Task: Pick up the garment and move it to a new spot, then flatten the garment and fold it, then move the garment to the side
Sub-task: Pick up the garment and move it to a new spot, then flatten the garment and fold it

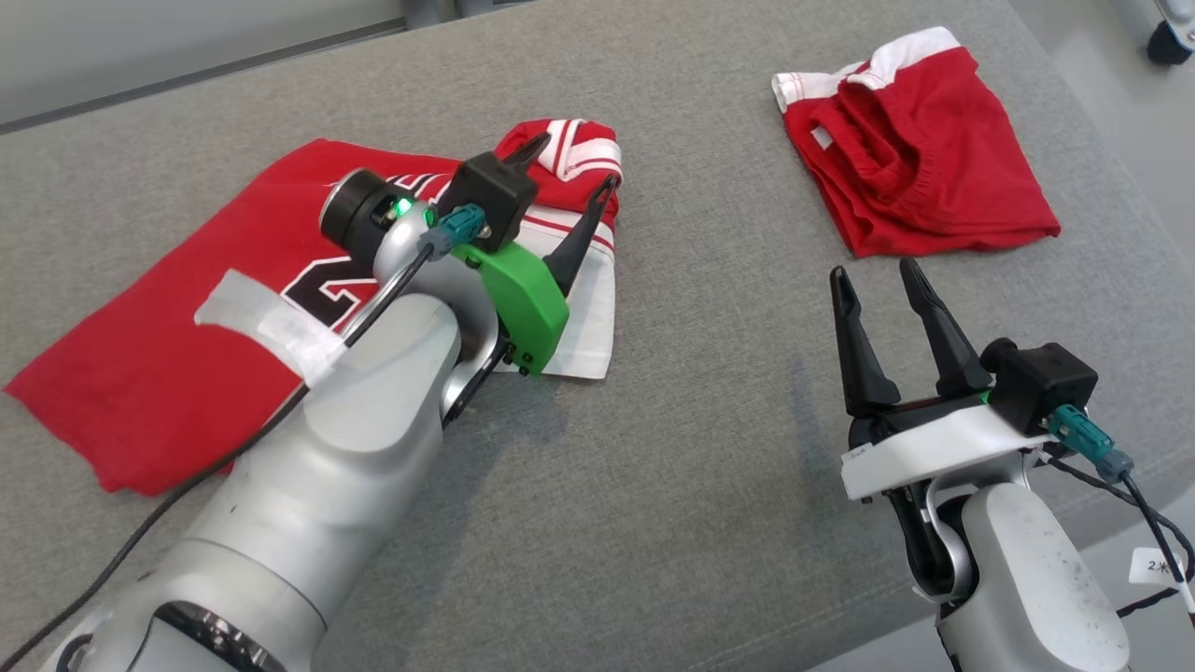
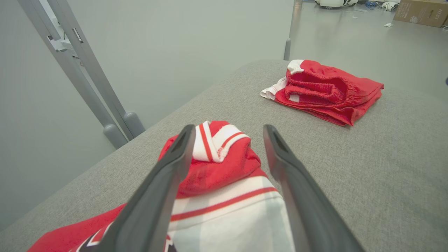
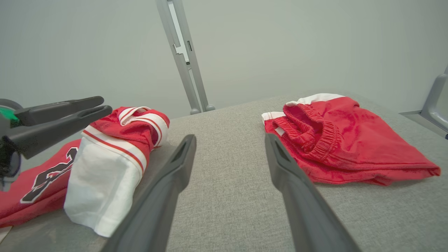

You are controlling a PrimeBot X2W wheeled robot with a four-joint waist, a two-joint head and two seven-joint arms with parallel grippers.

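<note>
A red jersey (image 1: 140, 373) with white trim and black numerals lies partly folded on the left of the grey padded table (image 1: 709, 448). Its white-and-red bunched end (image 2: 220, 164) points toward the middle of the table. My left gripper (image 1: 574, 166) hovers open just over that bunched end, the fingers straddling it without gripping (image 2: 228, 140). My right gripper (image 1: 873, 275) stands open over bare table at the lower right, holding nothing (image 3: 230, 143). In the right wrist view the jersey (image 3: 115, 154) lies at the left with the left gripper (image 3: 70, 108) above it.
Folded red shorts (image 1: 920, 159) with white trim lie at the far right of the table (image 2: 325, 92) (image 3: 343, 140). A strip of pale tape (image 1: 266, 322) is wrapped around my left arm's cable. Grey frame posts (image 2: 105, 105) stand beyond the table's far edge.
</note>
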